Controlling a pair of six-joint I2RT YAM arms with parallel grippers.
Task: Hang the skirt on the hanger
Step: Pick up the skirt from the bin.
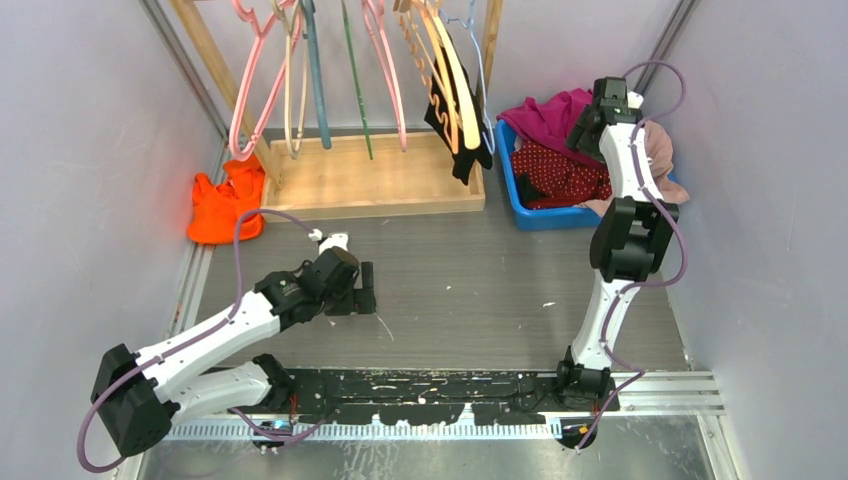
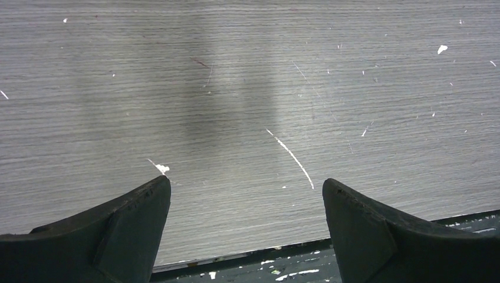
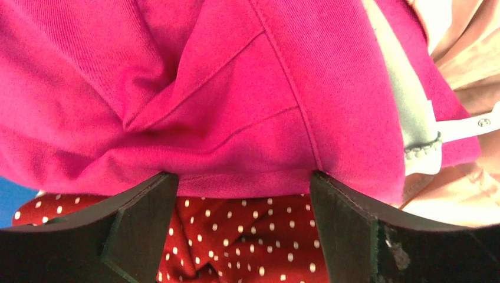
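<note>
R gripper (image 3: 242, 183): jaws wide apart, nothing clamped. Between the fingertips you see the lower hem of the magenta garment (image 3: 236, 88), and right under it the skirt (image 3: 247, 242), dark red w/ white dots. The tips sit at that hem; can't tell if they touch the fabric. A pale pink garment (image 3: 454, 194) shows at the far right of the wrist view.

R arm pose: it rises from its base, bends at the elbow and reaches to the far right, wrist tipped down over the blue bin (image 1: 530, 215). The skirt lies in that bin, partly under the magenta piece.

L gripper (image 2: 244, 186): jaws fully apart, empty, only bare grey table (image 2: 247, 88) below. L arm is low and stretched fwd across the near-left tabletop, fingers pointing right.

The hanger (image 1: 236, 135), thin pink, hangs on the wooden rack (image 1: 380, 185) at far left, well apart from both grippers. Orange cloth (image 1: 225, 205) lies just left of the rack.
</note>
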